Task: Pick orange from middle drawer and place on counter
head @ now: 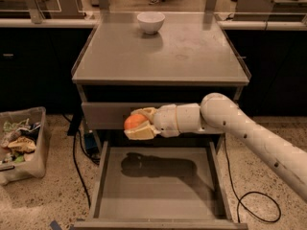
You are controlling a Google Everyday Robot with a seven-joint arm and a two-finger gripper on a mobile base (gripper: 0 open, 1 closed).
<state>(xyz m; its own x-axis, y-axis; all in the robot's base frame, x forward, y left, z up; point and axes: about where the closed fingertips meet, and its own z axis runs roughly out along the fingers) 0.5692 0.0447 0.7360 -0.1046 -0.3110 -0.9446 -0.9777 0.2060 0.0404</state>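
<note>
gripper [140,126] pinching the orange [134,121] clear above the open middle drawer [158,195], just below the counter [158,56] front edge, left of centre (bowl [150,22] sits at back edge), presumably held high to clear that edge.

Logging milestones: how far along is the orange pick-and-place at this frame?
Done: the middle drawer is open, and the orange is out of it, clamped in the pincer.
In hand: the pincer holds the orange above the drawer floor, below counter level.
Left: raise it, set it on the counter, where a white bowl sits at the back, then release.
</note>
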